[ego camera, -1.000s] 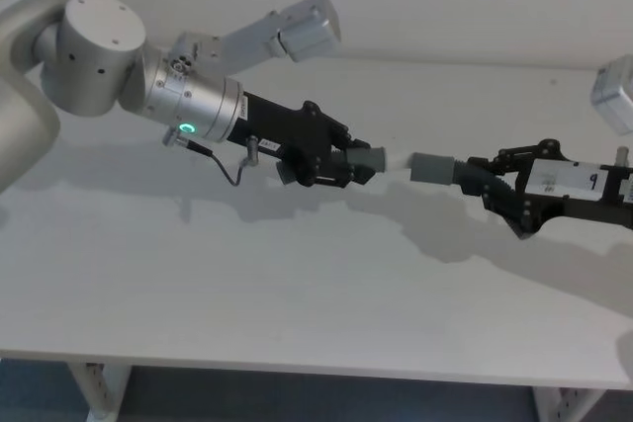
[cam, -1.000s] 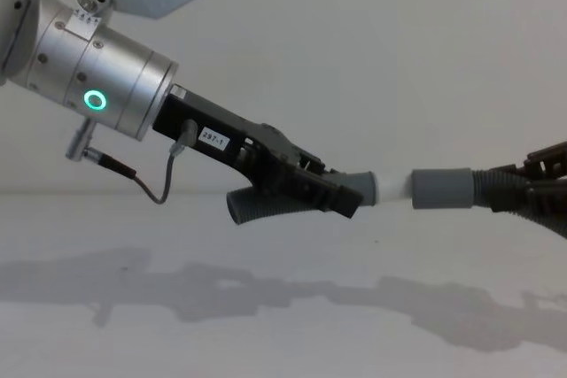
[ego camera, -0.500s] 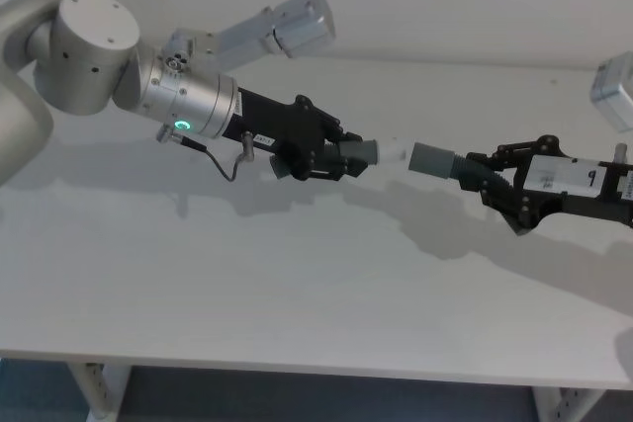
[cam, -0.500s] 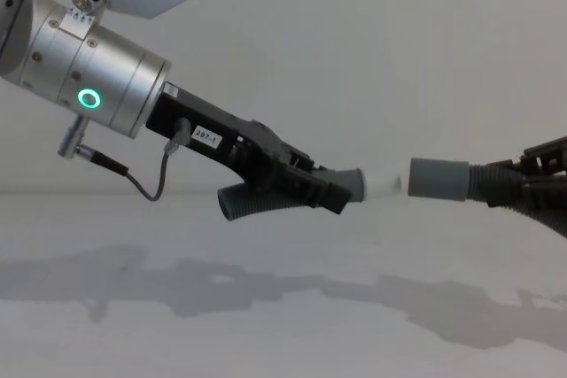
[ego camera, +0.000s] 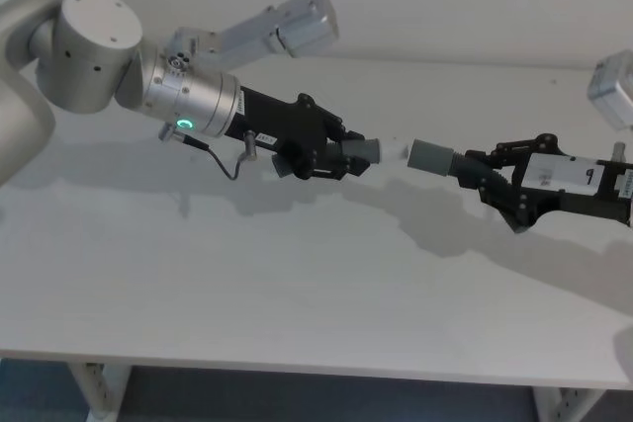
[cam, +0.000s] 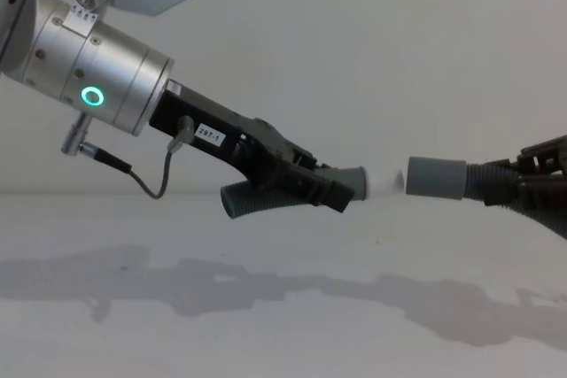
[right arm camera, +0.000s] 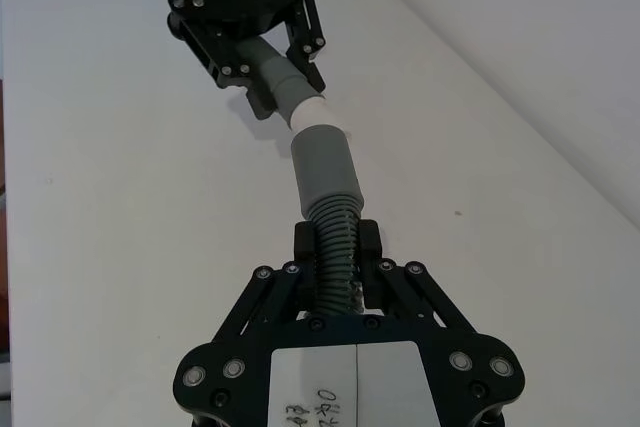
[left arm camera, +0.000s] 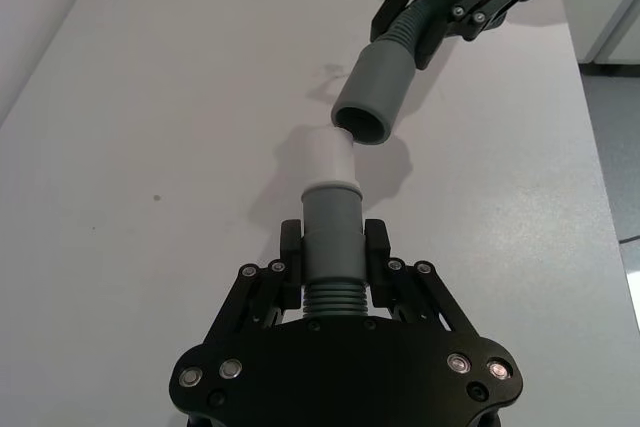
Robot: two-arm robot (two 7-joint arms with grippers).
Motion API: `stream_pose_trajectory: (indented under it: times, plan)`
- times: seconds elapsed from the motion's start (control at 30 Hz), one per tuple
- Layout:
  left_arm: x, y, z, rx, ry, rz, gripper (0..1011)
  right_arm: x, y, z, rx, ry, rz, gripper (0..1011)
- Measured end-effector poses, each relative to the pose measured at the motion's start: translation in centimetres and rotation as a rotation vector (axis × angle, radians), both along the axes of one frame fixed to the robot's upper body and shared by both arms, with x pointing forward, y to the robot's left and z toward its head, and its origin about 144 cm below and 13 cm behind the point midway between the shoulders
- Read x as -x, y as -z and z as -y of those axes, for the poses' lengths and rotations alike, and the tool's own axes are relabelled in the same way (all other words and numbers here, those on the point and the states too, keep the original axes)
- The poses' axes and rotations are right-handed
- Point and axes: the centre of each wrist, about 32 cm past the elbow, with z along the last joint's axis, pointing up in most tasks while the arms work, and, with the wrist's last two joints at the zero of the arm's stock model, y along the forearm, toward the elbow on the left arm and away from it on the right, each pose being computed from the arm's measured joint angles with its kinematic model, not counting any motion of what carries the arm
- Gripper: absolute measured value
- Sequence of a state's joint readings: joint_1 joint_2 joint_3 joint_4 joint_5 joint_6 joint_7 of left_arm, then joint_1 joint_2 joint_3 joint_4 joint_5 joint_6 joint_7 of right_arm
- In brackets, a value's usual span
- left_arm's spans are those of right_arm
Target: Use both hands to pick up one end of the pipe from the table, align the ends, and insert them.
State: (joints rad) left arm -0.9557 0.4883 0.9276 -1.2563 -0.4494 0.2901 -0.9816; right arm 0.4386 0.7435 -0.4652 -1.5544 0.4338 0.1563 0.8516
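- The left tool [ego camera: 331, 153], black plastic on a silver cylindrical wrist with a glowing green ring, pinches the smooth collar of a dark-grey elbow piece [left arm camera: 330, 247].
- That piece is held in the air above the matt white counter [ego camera: 297, 274]; its smooth white tip [left arm camera: 327, 157] points toward the right tool, while its curved ribbed tail hangs down behind the fingers in the chest view.
- The right tool [ego camera: 495, 183], black with a white label, is pressed onto the corrugated neck of the other elbow piece [right arm camera: 335, 237], also above the counter.
- Its wide, smooth grey collar [cam: 436, 178] faces the white tip.
- The two ends lie roughly along one line, close together but apart.
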Motion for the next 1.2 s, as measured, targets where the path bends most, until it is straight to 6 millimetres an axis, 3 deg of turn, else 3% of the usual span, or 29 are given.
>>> stream_pose_trajectory:
  times: [1.2]
  plan:
    - [0.43,-0.81,0.16,-0.039,-0.002,0.002,351,-0.60,0.59,0.26,0.010,0.039,-0.035,237]
